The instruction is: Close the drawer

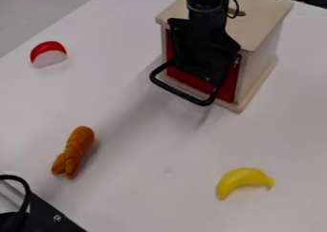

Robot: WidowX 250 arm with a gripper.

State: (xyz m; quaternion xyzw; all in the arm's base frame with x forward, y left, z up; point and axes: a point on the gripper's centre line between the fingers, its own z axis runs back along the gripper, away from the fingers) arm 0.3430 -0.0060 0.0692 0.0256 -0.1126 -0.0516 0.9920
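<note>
Camera view: the black metal-and-plastic claw (203, 59) hangs in front of the red drawer front (186, 79) of a pale wooden box (265, 16) on the white worktop (147, 197). Whether the claw is spread or pressed together, I cannot tell. A black rounded bar (184, 95) curves out low before the drawer front. Left of the box lies a red-and-white rounded toy (49, 54); nearer the camera are an orange-brown ridged toy (74, 151) and, to its right, a yellow toy banana (243, 180).

There is one wooden box (266, 9) with one red drawer (228, 89). One yellow banana (244, 179), one brownish-orange piece (76, 150) and one red-and-white piece (49, 53) lie on the table (147, 193).
</note>
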